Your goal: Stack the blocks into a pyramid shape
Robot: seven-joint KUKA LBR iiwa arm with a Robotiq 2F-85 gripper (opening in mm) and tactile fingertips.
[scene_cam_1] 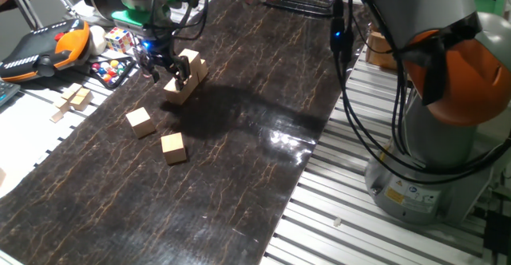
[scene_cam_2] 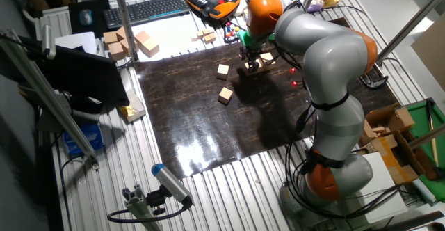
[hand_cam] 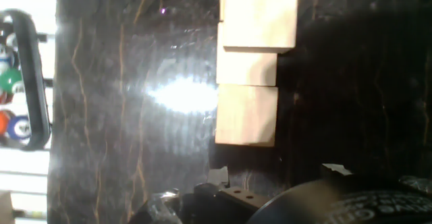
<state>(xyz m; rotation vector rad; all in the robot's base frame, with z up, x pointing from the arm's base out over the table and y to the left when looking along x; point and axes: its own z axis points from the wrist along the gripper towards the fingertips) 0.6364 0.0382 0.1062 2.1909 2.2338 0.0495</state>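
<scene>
A short row of light-tan blocks point(scene_cam_1: 182, 87) lies on the dark mat, with one more block point(scene_cam_1: 190, 59) resting on top at its far end. In the hand view the raised block point(hand_cam: 258, 11) looks largest, with two lower blocks point(hand_cam: 246, 115) in line below it. Two loose blocks point(scene_cam_1: 140, 121) point(scene_cam_1: 173, 147) sit apart, nearer the front; they also show from the other side point(scene_cam_2: 222, 69) point(scene_cam_2: 225, 94). My gripper point(scene_cam_1: 166, 72) hovers at the near end of the row, open, with nothing between its fingertips point(hand_cam: 219, 177).
A multicoloured puzzle cube point(scene_cam_1: 118, 37), a tray of coloured balls point(scene_cam_1: 112, 69) and an orange teach pendant point(scene_cam_1: 48, 45) lie beyond the mat's left edge. Pale flat wooden pieces point(scene_cam_1: 76, 99) rest on the rails. The arm's base point(scene_cam_1: 431, 161) stands at the right.
</scene>
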